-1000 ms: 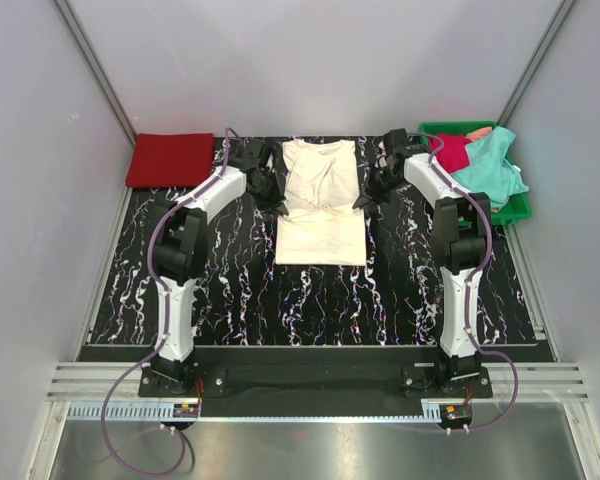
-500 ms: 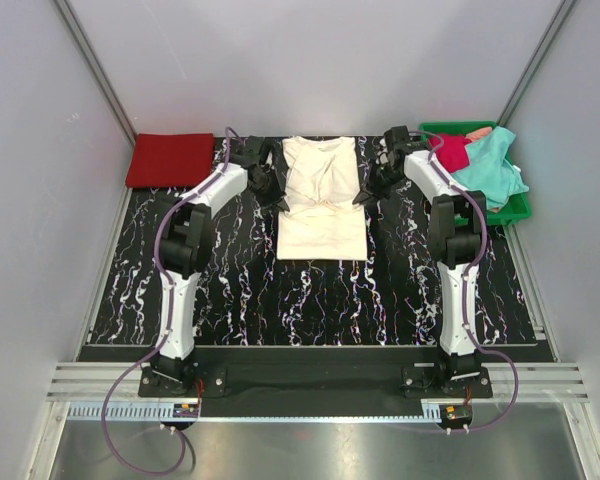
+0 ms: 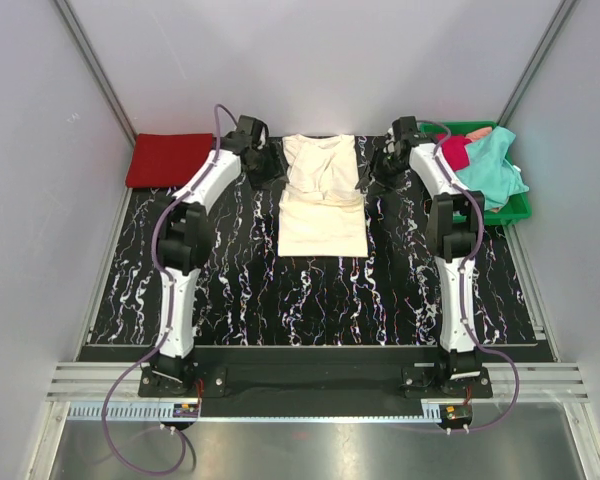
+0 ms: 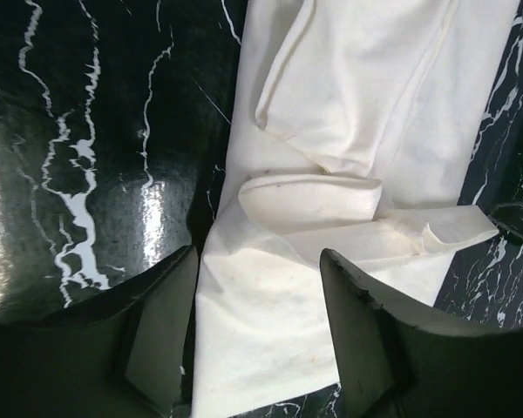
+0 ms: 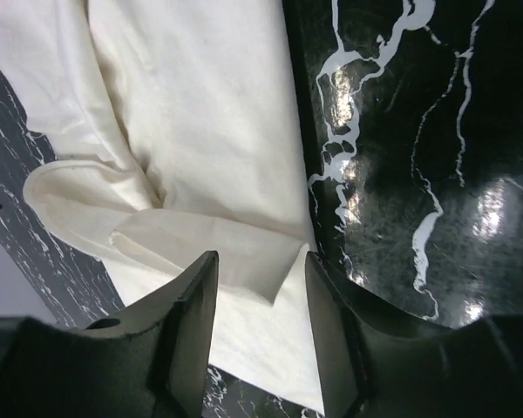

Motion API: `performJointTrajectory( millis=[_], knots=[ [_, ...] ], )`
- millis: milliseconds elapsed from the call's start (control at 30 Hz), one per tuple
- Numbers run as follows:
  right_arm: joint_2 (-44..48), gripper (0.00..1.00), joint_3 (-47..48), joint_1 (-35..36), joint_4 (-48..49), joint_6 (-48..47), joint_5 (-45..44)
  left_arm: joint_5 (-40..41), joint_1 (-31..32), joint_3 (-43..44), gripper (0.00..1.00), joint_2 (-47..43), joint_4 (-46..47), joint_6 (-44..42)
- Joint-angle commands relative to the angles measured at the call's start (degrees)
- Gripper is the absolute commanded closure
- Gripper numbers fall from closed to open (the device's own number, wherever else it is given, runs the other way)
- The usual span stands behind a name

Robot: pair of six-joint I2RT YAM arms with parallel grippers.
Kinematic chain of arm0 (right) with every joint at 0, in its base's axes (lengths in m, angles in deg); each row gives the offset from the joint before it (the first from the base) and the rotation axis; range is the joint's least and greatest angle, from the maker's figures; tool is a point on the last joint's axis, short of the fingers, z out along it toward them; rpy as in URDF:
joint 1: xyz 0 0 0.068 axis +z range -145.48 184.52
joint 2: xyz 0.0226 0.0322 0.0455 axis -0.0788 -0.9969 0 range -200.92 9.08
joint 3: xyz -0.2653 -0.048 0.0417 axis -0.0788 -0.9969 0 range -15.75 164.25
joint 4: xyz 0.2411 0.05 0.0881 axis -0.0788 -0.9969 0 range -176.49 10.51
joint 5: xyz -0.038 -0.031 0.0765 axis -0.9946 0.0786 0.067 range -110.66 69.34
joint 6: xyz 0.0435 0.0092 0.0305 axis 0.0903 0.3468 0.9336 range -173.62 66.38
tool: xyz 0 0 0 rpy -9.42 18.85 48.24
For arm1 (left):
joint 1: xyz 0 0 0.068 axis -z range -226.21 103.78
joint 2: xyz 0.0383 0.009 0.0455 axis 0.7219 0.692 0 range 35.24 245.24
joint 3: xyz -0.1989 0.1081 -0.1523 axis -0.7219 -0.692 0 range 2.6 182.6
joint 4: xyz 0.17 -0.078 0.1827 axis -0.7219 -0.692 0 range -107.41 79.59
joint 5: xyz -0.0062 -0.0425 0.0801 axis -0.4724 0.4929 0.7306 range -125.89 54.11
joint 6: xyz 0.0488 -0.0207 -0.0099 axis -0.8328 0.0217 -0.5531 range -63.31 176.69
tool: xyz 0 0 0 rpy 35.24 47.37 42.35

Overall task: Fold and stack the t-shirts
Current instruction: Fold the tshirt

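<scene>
The cream-white t-shirt (image 3: pixel 322 210) lies partly folded at the middle back of the table, its sleeves turned in and a fold ridge across it. My left gripper (image 3: pixel 263 165) hovers at its left edge and my right gripper (image 3: pixel 383 168) at its right edge. In the left wrist view the left gripper (image 4: pixel 257 340) is open above the cream cloth (image 4: pixel 349 104), gripping nothing. The right gripper (image 5: pixel 260 322) is open too, over a loose corner of the cream cloth (image 5: pixel 200 113). A red t-shirt (image 3: pixel 170 160) lies folded at the far left. A teal t-shirt (image 3: pixel 492 170) and a crimson one (image 3: pixel 452 152) sit heaped in the tray.
The green plastic tray (image 3: pixel 518 208) stands at the far right corner, close behind the right arm. The black marbled table (image 3: pixel 310 300) runs forward to the arm bases. Grey walls close in the back and both sides.
Both grippers carried the shirt's side edges towards the back, then opened and let go. The cloth now lies loose on the table under the jaws.
</scene>
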Motion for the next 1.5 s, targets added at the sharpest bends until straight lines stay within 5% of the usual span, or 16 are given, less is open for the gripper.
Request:
performJointTrajectory(
  millis=[0, 167, 200, 333, 433, 833, 1100, 1267, 1467],
  knots=[
    [4.06, 0.48, 4.04, -0.15, -4.12, -3.46, -3.26, 1.36, -0.01, -0.34, 0.44, -9.28, 0.77, -4.63],
    [14.43, 0.51, -10.52, 4.67, 2.37, -1.8, -6.06, -8.14, 2.36, -20.6, 0.63, -16.95, 15.35, -1.66],
    [15.58, 0.57, -12.74, 5.73, 5.6, -1.45, -6.6, -10.86, 3.32, -22.74, 0.72, -18.0, 17.81, -0.78],
    [19.01, 0.95, -21.98, 8.82, 13.97, 1.45, -6.6, -13.69, 6.14, -28.12, 0.78, -16.97, 27.57, 3.17],
    [19.63, 1.0, -27.77, 10.22, 19.42, 3.3, -7.13, -15.36, 7.11, -28.13, 0.8, -14.06, 30.39, 4.5],
    [15.06, 1.0, -30.61, 11.72, 30.41, 5.85, -13.45, -15.63, 6.32, -19.26, 0.8, -0.97, 34.45, 5.12],
    [9.18, 1.0, -20.95, 10.84, 31.39, 1.9, -19.61, -14.93, 3.16, -8.63, 0.79, 6.59, 36.11, 7.93],
    [2.5, 0.95, -6.46, 9.79, 25.35, -1.35, -21.89, -14.92, 0.61, -2.47, 0.76, 10.11, 35.94, 10.83],
    [1.34, 0.95, 1.66, 8.29, 18.99, -3.29, -18.39, -15.72, -0.36, -0.61, 0.73, 6.61, 31.38, 8.03]
  ],
)
